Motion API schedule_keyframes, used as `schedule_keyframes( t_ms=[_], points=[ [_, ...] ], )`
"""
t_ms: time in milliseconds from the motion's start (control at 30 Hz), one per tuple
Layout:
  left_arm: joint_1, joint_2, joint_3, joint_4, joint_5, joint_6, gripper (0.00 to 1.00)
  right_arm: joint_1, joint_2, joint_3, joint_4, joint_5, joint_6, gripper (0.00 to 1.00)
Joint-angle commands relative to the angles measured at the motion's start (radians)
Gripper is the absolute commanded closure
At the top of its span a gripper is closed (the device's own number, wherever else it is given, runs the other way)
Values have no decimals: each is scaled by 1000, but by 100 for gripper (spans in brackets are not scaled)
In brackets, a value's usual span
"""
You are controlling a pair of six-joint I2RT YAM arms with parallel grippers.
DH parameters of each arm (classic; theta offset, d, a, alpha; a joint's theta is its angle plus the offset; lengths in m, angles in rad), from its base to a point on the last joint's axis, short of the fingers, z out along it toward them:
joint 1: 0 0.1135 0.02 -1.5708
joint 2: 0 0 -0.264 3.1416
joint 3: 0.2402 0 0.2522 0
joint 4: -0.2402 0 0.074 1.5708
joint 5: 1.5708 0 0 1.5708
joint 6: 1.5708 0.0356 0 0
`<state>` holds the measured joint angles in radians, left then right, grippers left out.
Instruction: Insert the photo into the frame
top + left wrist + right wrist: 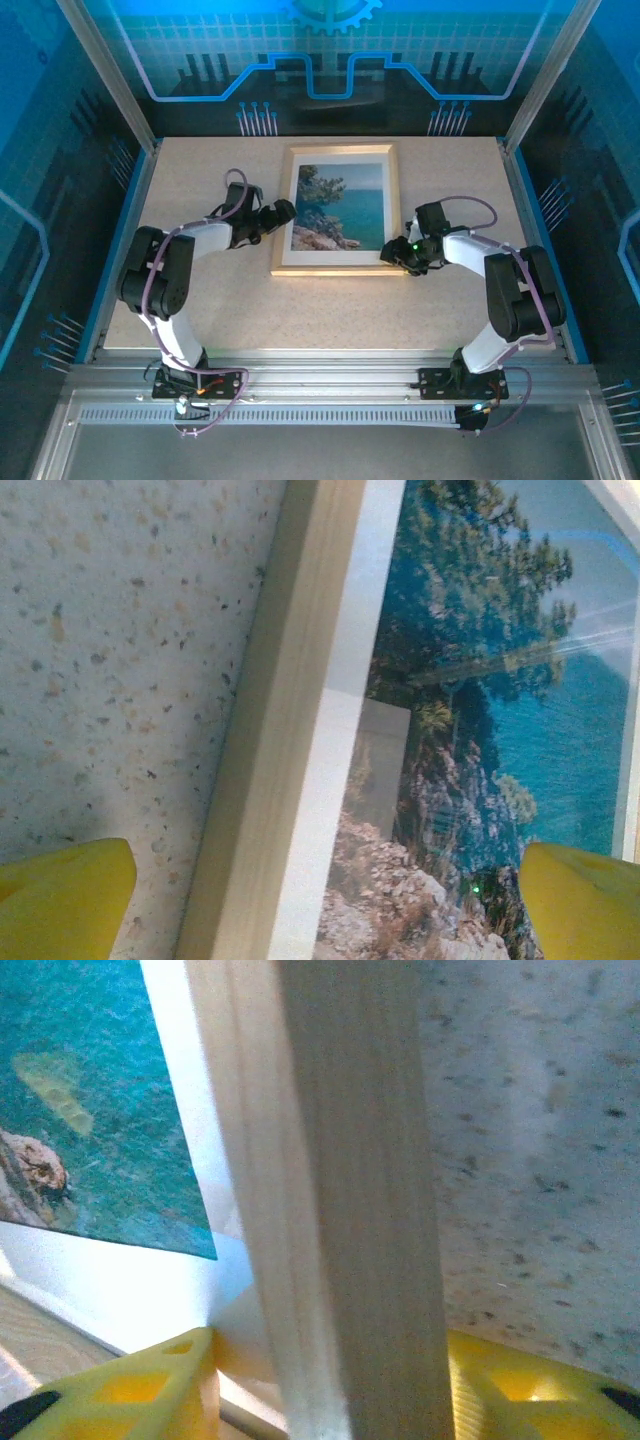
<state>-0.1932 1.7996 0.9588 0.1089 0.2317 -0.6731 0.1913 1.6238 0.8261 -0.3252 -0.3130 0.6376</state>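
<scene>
Rails of thin pale wood form the large rectangular picture frame (336, 268), which lies flat on the speckled beige table (330, 310). Inside it sits the glossy rectangular photo (340, 207) of turquoise sea, dark tree and light rocks, edged by a flat white mat border (348, 680). The left gripper (283, 212) hangs at the frame's left rail with its yellow fingers (65, 900) spread wide, one over bare table and the other over the print. Both are cut off by the picture's edge. The right gripper (392, 258) is at the near right corner, with yellow fingers (140, 1390) on either side of the rail. The rail hides the gap, so I cannot tell whether they press it. Reflections streak part of the print.
</scene>
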Motion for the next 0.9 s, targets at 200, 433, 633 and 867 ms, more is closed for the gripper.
schedule_keyframes(
  t_ms=[200, 433, 633, 867],
  points=[
    [-15, 30, 34, -25, -2, 12, 1, 15, 17, 82, -158, 156, 21, 15],
    [-50, 22, 23, -25, 20, -8, 1, 25, 50, 140, -156, 175, -11, 12],
    [-117, -10, -19, -12, 25, -43, 1, 47, 119, 233, -153, 196, -55, 12],
    [-150, -24, -46, -12, 10, -64, 1, 71, 184, 334, -181, 216, -107, 12]
  ],
)
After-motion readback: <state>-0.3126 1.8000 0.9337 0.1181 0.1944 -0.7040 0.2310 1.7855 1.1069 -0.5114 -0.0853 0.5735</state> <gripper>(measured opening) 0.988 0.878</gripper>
